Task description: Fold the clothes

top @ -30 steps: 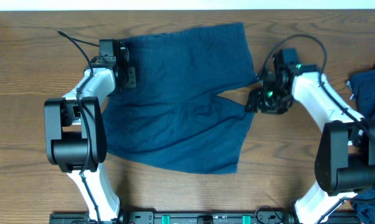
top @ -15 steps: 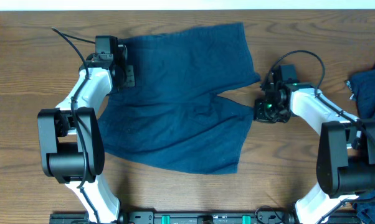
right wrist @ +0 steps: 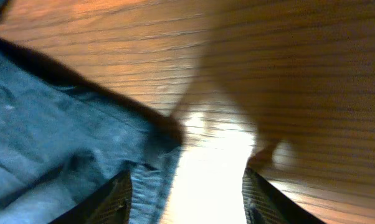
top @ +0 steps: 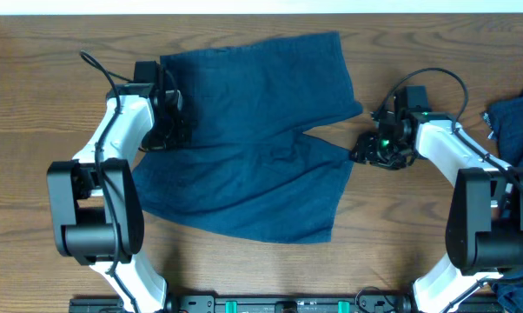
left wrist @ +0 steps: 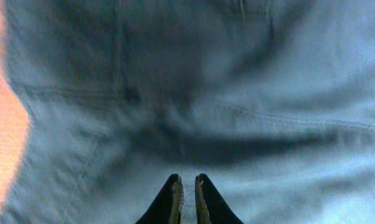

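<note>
The clothes in hand are dark navy shorts [top: 253, 130], spread flat mid-table with the waistband to the left and two legs pointing right. My left gripper [top: 173, 135] hovers just inside the waistband's left edge. In the left wrist view its fingers [left wrist: 187, 179] stand shut above the cloth [left wrist: 237, 93]. My right gripper [top: 359, 152] is low at the nearer leg's right corner. In the right wrist view it [right wrist: 186, 177] is open wide, with the hem [right wrist: 50, 137] lying just inside its left finger [right wrist: 120, 193] and bare wood between the jaws.
More dark blue cloth [top: 515, 117] is heaped at the table's right edge, behind the right arm. The wooden table [top: 36, 130] shows bare on the left, and its far edge runs along the top of the overhead view.
My left gripper has moved along the waistband towards the table's near side. My right gripper has stayed at the nearer leg's corner.
</note>
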Robot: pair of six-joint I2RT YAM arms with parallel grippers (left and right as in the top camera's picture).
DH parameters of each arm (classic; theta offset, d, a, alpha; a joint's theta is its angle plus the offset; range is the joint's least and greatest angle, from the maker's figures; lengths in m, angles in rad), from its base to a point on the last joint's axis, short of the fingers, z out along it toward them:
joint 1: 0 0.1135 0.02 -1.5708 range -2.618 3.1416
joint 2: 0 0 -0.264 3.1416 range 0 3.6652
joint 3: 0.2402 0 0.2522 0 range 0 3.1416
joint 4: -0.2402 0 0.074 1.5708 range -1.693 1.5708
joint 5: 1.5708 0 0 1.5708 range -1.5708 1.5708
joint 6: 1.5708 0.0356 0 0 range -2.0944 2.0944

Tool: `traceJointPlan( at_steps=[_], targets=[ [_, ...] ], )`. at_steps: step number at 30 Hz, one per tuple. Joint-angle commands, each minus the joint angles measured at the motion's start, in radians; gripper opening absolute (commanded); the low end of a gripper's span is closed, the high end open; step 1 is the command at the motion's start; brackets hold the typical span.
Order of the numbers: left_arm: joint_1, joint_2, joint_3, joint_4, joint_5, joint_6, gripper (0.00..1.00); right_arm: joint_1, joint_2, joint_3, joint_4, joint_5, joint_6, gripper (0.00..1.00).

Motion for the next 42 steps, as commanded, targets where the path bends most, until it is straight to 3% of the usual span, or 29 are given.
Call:
traceJointPlan(
  at_steps=[1,11,12,15,17,25,30,31,33,34,42],
  targets=[
    [-0.001,-0.016,-0.030,-0.052,0.051,-0.036,0.11,0.033,0.002,0.008,0.013,-0.033,-0.006,0.50],
    [-0.001,-0.016,-0.105,-0.079,0.057,-0.046,0.11,0.074,0.002,-0.029,0.085,-0.004,0.074,0.37],
    [-0.001,-0.016,-0.111,-0.076,0.057,-0.046,0.11,0.076,0.002,-0.042,0.099,-0.004,0.087,0.33],
    [-0.001,-0.016,-0.133,-0.064,0.054,-0.045,0.12,0.076,0.003,-0.057,0.117,-0.005,0.110,0.05],
    [-0.001,-0.016,-0.146,-0.054,0.054,-0.045,0.12,0.071,0.001,-0.056,0.142,-0.010,0.109,0.01],
    [-0.001,-0.016,-0.159,-0.032,0.054,-0.045,0.13,-0.025,-0.008,0.036,0.179,-0.019,0.082,0.01],
    [-0.001,-0.016,-0.159,-0.027,0.054,-0.046,0.23,-0.114,-0.008,0.081,0.194,-0.039,0.076,0.01],
    [-0.001,-0.016,-0.159,-0.027,0.054,-0.046,0.25,-0.133,-0.008,0.088,0.180,-0.071,0.074,0.08],
    [-0.001,-0.016,-0.159,-0.025,0.054,-0.046,0.28,-0.159,-0.008,0.096,0.121,-0.149,0.044,0.38],
    [-0.001,-0.016,-0.159,-0.021,0.054,-0.046,0.30,-0.165,-0.008,0.096,0.063,-0.180,0.013,0.44],
    [-0.001,-0.016,-0.159,-0.005,0.055,-0.046,0.38,-0.100,-0.008,0.050,-0.335,-0.162,-0.117,0.48]
  ],
)
